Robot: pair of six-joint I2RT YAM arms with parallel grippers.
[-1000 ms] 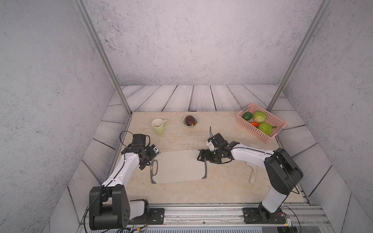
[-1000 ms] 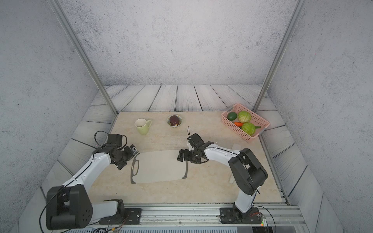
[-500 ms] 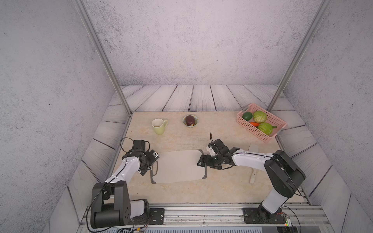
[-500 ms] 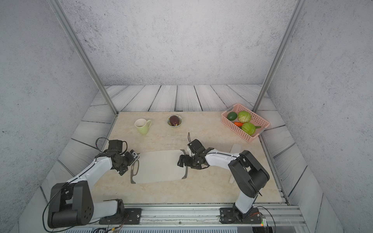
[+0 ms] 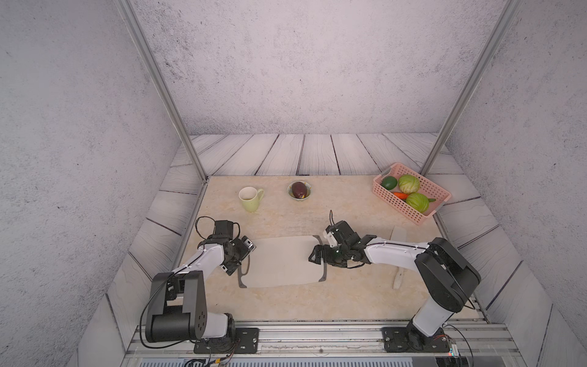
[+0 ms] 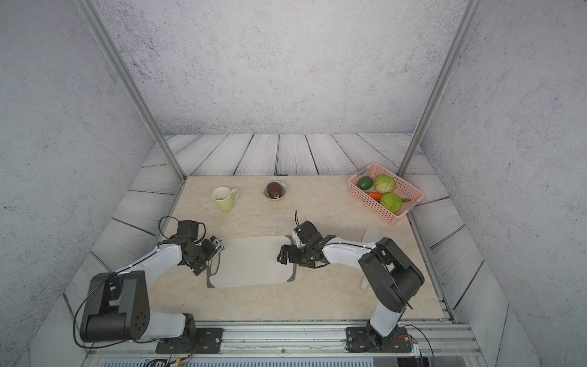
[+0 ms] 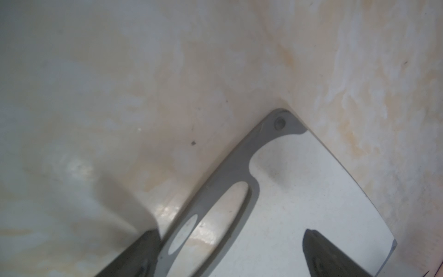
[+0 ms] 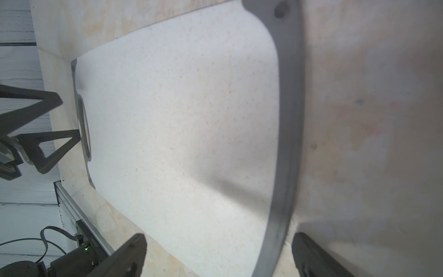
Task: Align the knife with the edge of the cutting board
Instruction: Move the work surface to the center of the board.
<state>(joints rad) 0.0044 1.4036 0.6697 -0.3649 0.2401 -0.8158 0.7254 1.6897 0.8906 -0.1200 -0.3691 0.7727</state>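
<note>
The cutting board (image 5: pixel 282 262) (image 6: pixel 251 262) lies flat at the table's front middle, its dark trims at either end. My left gripper (image 5: pixel 242 261) (image 7: pixel 227 251) is open at the slotted end (image 7: pixel 223 211), one finger outside the trim and one over the pale surface. My right gripper (image 5: pixel 317 254) (image 8: pixel 220 256) is open astride the other end's trim (image 8: pixel 287 120). The knife (image 5: pixel 398 235) (image 6: pixel 370 235) lies on the table right of the board, apart from it. My right forearm hides its middle, and its handle (image 5: pixel 397 279) points to the front.
At the back stand a green mug (image 5: pixel 249 198) and a small bowl (image 5: pixel 307 194) holding a dark fruit. A pink basket (image 5: pixel 401 208) with vegetables sits at the back right. A metal rail (image 5: pixel 317 330) runs along the front edge.
Both grippers have come down and closed in on the board's two ends. The left one moved forward and right, the right one slightly forward. Board and knife have not moved.
</note>
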